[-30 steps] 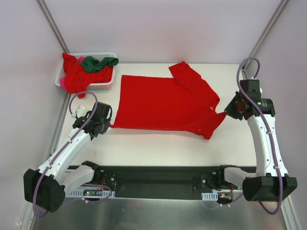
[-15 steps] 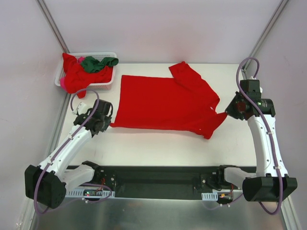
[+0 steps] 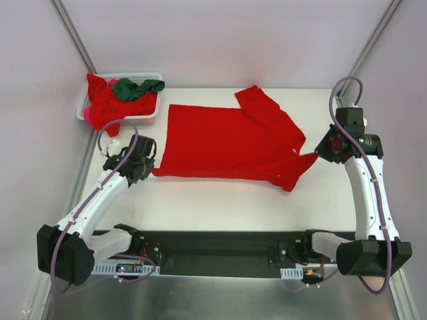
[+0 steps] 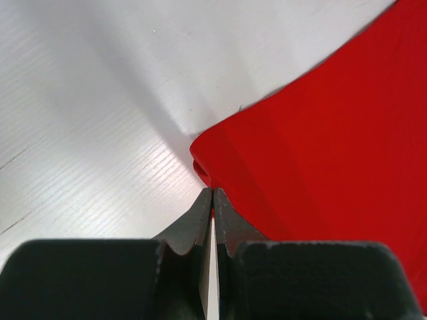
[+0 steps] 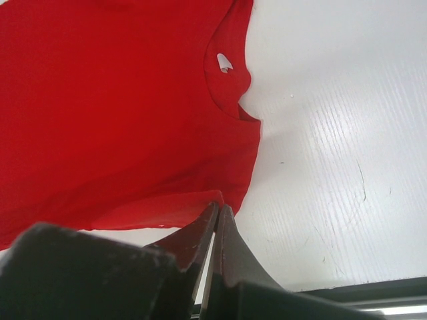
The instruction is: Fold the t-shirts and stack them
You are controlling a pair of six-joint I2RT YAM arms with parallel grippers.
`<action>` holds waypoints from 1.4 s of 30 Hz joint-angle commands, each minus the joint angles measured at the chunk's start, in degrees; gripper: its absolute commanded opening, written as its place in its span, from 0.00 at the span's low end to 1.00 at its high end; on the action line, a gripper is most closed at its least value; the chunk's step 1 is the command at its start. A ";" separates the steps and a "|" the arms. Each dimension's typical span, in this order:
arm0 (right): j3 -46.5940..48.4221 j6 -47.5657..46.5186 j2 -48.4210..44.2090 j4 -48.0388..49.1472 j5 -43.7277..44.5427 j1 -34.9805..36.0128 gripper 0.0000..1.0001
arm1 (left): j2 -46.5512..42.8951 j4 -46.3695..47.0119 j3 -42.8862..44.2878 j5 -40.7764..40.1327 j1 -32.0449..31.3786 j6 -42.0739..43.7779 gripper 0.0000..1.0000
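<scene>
A large red t-shirt (image 3: 227, 143) lies spread across the middle of the table, its collar toward the right. My left gripper (image 3: 151, 171) is shut on its near left hem corner (image 4: 203, 160), which is lifted slightly off the table. My right gripper (image 3: 317, 155) is shut on the shirt's edge near the shoulder (image 5: 227, 200), with the neck opening (image 5: 227, 73) just beyond the fingertips. More t-shirts, red (image 3: 107, 107) and dark green (image 3: 137, 87), are heaped in the basket at the back left.
The white lattice basket (image 3: 148, 113) stands in the table's back left corner. White walls with metal frame rails close in the left, right and far sides. The black base rail (image 3: 213, 253) runs along the near edge.
Both grippers have shifted slightly away from the near edge while holding the shirt, drawing its near edge tauter. The left arm moved the most.
</scene>
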 commanded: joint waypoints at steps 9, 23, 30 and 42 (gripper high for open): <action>3.04 -2.33 2.65 3.52 0.69 -0.61 0.01 | 2.27 1.50 3.51 -1.61 0.73 3.21 0.00; 1.81 -3.12 4.41 4.93 1.04 -0.61 0.01 | 3.06 2.38 3.08 -1.97 1.26 4.09 0.00; 0.67 -3.21 3.88 5.19 1.75 -0.70 0.01 | 3.50 3.17 3.08 -1.61 1.17 4.88 0.00; 0.23 -3.83 5.81 6.77 3.50 -1.14 0.01 | 7.19 4.40 5.88 -1.17 1.17 6.99 0.00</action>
